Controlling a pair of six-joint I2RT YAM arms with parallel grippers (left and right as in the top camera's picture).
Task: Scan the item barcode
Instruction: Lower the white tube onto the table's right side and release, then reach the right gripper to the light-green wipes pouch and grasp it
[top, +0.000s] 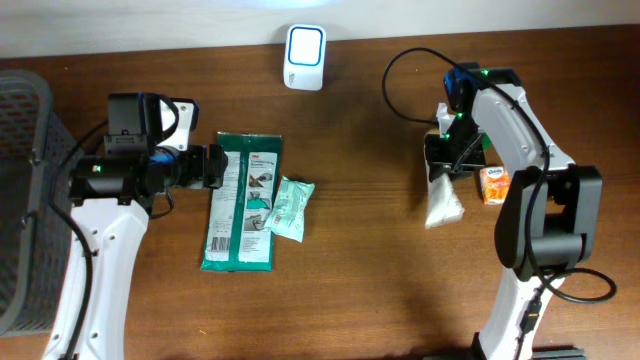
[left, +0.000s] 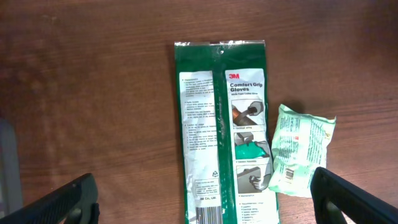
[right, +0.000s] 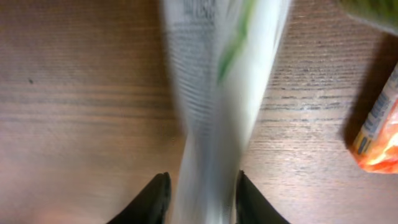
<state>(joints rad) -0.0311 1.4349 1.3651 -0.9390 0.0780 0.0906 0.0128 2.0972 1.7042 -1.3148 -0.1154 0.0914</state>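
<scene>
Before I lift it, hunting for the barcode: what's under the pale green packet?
The packet overlaps the gloves package at its left edge; elsewhere, table. Its underside is hidden.

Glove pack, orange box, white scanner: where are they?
glove pack (top: 243, 200), overhead view, middle of the pack.
orange box (top: 493, 185), overhead view, middle of its top face.
white scanner (top: 304, 55), overhead view, centre of its face.
</scene>
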